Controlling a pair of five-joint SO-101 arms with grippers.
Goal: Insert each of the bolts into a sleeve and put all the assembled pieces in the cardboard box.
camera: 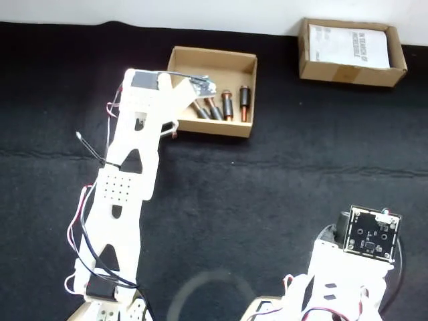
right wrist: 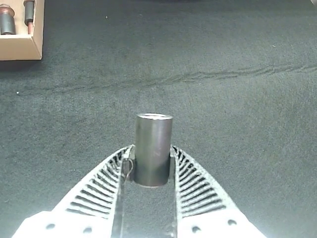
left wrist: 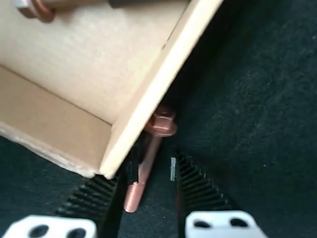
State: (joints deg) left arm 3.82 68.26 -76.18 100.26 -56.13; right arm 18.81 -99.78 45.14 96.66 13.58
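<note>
Found the right hand (right wrist: 151,161) closed on the lower part of a grey sleeve (right wrist: 154,136), held upright above the black tabletop (right wrist: 237,59); found the left hand (left wrist: 152,168) outside the cardboard box (left wrist: 163,84), just beside its wall, with a copper bolt (left wrist: 161,124) in its opening, bolt head touching the wall; could not tell whether clamped or loose; saw several assembled pieces (camera: 245,102) lying side by side inside the box.

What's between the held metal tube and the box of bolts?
Just bare black cloth between the sleeve and cardboard box, as the right wrist view shows.
</note>
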